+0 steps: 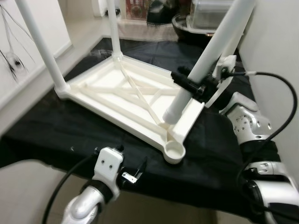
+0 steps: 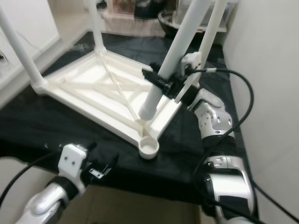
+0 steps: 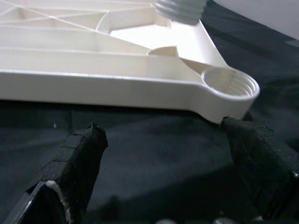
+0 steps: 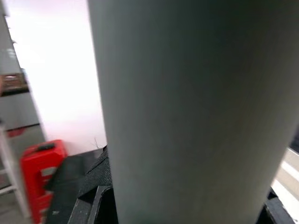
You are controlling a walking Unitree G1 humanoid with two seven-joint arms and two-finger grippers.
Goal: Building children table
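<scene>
So far, our white plastic tabletop (image 1: 117, 91) lies upside down on the black cloth (image 1: 56, 130) with legs standing. Our right gripper (image 1: 189, 86) pinches a white round leg (image 1: 205, 60) above it; the near corner socket (image 1: 174, 150) waits empty, our left gripper (image 3: 163, 163) spread beside it.

table legs (image 1: 39, 44) cut off (top edge)

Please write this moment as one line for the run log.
right gripper: shut on table leg | leg tip above tabletop, short of empty socket | left gripper: open, near socket
</scene>
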